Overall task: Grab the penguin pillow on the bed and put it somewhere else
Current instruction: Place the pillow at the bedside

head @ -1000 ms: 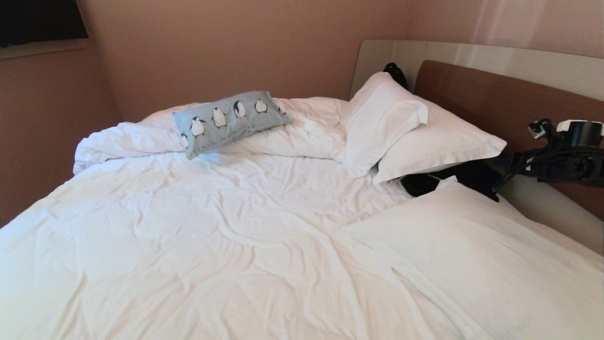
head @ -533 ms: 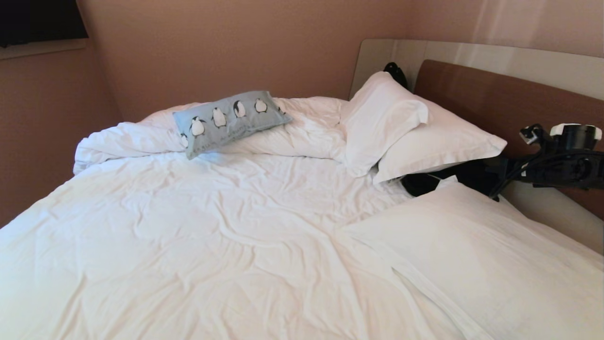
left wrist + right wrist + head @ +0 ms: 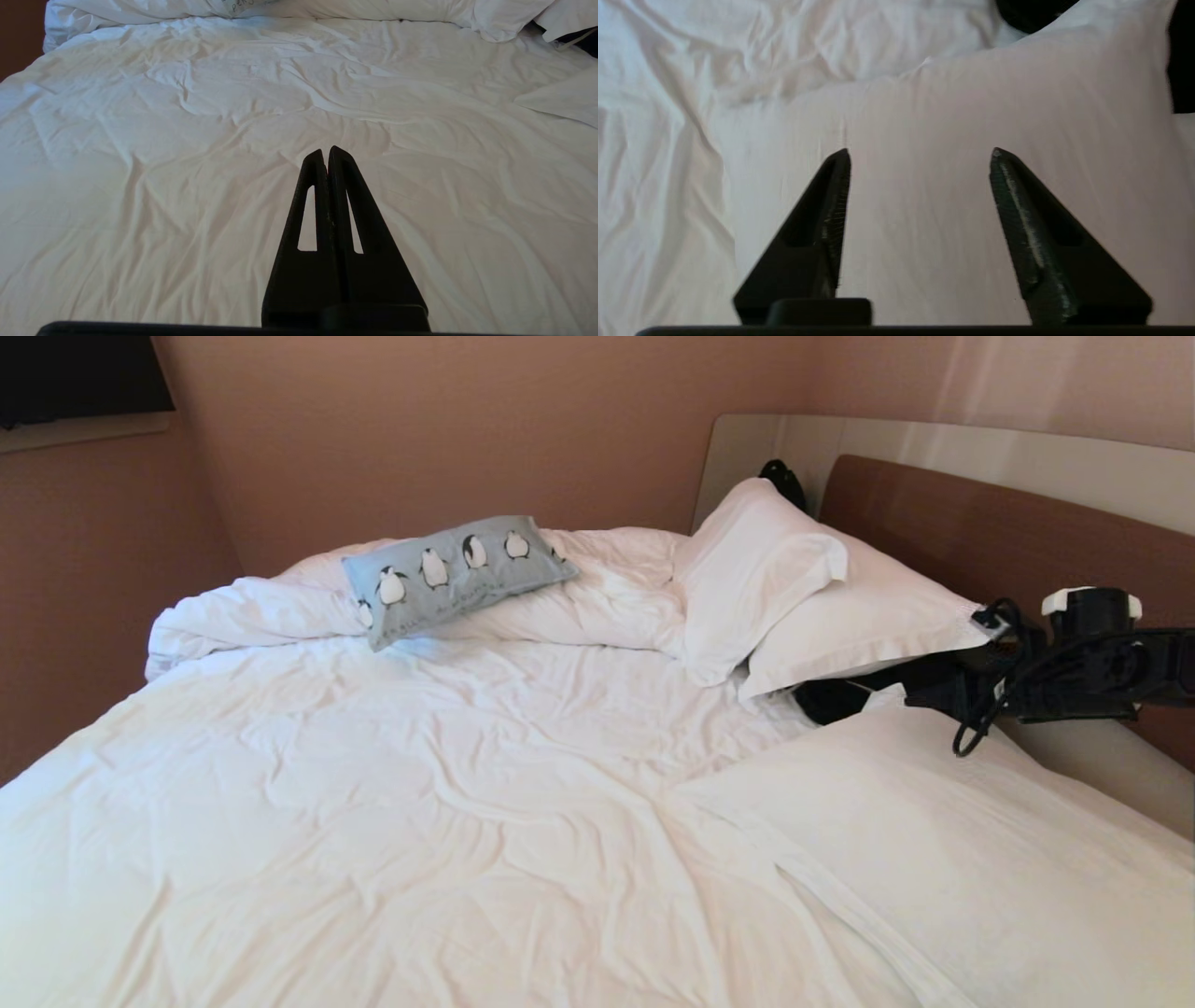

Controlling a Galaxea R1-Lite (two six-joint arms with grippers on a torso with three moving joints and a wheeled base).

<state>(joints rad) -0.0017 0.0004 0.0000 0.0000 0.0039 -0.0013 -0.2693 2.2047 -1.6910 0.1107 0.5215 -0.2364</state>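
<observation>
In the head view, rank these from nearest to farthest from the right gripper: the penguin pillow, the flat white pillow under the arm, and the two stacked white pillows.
From the right gripper, at the head view's right edge:
1. Flat white pillow, directly below it.
2. Stacked white pillows, just beyond, by the headboard.
3. Penguin pillow, on the bunched duvet at the far left.

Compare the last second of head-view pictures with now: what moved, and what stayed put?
The right arm, at the head view's right edge, slid leftward and a little lower, over the near white pillow. Its pincer now stands open and empty above that pillow. Unchanged: the penguin pillow lies untouched on the bunched duvet at the far side of the bed, and the left pincer is shut over the sheet.
</observation>
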